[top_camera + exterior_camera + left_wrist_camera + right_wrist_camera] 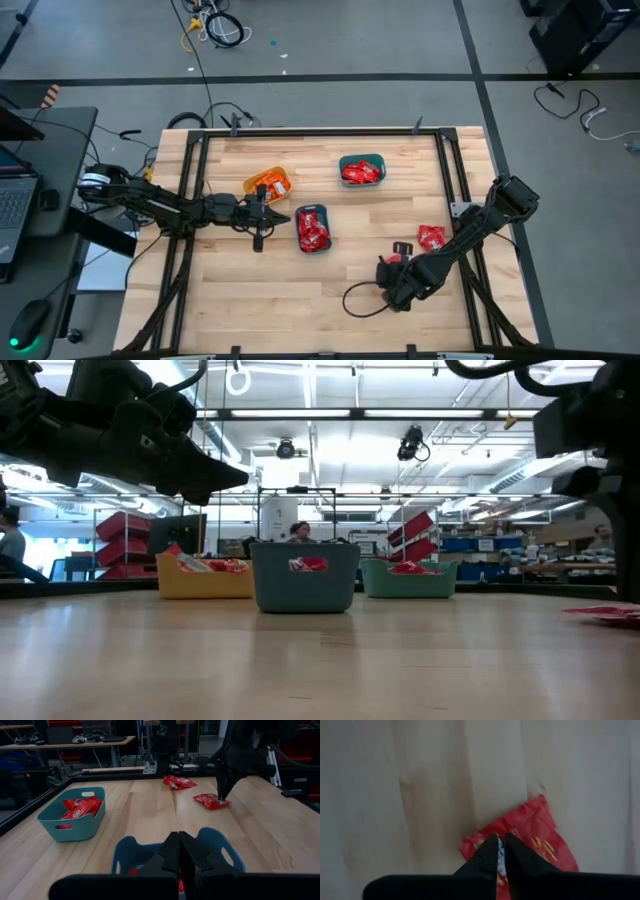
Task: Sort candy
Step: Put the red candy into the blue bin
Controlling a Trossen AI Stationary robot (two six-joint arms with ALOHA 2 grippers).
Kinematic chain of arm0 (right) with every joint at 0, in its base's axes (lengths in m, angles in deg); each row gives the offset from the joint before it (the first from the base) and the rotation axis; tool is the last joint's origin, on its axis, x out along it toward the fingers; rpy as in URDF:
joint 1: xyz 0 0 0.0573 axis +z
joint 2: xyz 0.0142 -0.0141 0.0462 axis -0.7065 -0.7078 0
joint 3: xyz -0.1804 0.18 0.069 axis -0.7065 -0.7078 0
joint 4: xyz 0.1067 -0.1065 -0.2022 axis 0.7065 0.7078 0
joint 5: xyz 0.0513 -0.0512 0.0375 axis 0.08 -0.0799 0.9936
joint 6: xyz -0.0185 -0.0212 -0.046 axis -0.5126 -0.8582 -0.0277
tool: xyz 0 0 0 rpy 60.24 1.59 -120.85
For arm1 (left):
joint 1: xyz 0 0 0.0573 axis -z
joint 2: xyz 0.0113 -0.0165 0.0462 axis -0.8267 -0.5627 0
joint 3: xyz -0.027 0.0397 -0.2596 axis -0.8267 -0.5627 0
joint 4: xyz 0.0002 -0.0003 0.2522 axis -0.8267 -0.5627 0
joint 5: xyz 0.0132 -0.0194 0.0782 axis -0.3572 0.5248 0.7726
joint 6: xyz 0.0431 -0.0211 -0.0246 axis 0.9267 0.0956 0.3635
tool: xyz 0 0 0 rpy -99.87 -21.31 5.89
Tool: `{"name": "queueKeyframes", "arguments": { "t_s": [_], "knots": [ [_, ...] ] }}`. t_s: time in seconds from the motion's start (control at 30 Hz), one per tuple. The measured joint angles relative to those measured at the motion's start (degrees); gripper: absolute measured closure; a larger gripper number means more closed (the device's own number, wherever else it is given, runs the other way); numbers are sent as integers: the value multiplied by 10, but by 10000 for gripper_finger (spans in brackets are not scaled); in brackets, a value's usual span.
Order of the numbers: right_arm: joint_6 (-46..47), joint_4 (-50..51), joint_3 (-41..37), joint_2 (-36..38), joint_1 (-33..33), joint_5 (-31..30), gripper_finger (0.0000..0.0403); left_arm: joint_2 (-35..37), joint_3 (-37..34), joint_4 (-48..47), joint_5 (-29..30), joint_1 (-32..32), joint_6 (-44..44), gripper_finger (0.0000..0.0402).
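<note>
My right gripper (500, 851) stands over a wider red packet (522, 840) lying flat on the wood near the table's right near part (402, 248), fingers nearly shut above it. One more red packet lies just right of it, seen farther off in the left wrist view (179, 782). My left gripper (179, 851) is shut and hovers just left of the near teal bin (220, 850), which holds red candy (312, 232). My right gripper comes down on the red packet from above and starts to open its two fingertips over it. The packet lies flat on the table (212, 801). How much of the wrapper, if any, is between the fingers cannot be told.
A yellow bin (268, 185) with orange-and-white packets sits beside my left arm. A far teal bin (361, 170) holds red candy. Black frame rails (450, 180) run along the table's sides. A black cable (360, 297) loops on the wood by my right gripper.
</note>
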Motion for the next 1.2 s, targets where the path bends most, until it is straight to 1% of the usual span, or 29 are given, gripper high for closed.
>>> {"name": "queueKeyframes", "arguments": {
  "t_s": [0.1, 0.17, 0.3, 0.43, 0.53, 0.6, 0.63, 0.7, 0.8, 0.9, 1.0, 1.1, 1.2],
  "knots": [
    [36, 53, 13, 0, 0, 0, 377, 0, 0, 0, 0, 0, 0, 399],
    [59, 84, 15, 0, -1, -1, 365, 0, 0, 0, 0, 0, 0, 399],
    [85, 113, 15, 0, -5, -1, 323, 0, 0, 0, 0, 0, 0, 399],
    [85, 125, 15, 0, -16, 0, 271, 0, 0, 0, 0, 0, 0, 399],
    [82, 172, 15, 0, -29, 0, 237, 0, 0, 0, 0, 0, 0, 399],
    [75, 198, 12, 1, -42, 3, 223, 0, 0, 0, 0, 0, 0, 399],
    [67, 195, 5, 4, -52, 10, 219, 0, 0, 0, 0, 0, 0, 399],
    [49, 159, -14, 16, -74, 32, 217, 0, 0, -1, 0, 0, 0, 399],
    [12, 66, -56, 39, -103, 58, 221, 0, 0, -5, 0, 0, 0, 399],
    [-11, 4, -98, 68, -124, 64, 227, 0, 0, -14, 0, 0, -1, 399],
    [-22, -37, -136, 94, -139, 78, 235, 0, 0, -15, 0, 0, 0, 399],
    [-29, -83, -168, 116, -148, 88, 252, 0, 0, -15, 0, 0, -1, 399],
    [-31, -136, -195, 128, -154, 96, 286, 0, 0, -15, 0, 0, 0, 399]
  ]
}}
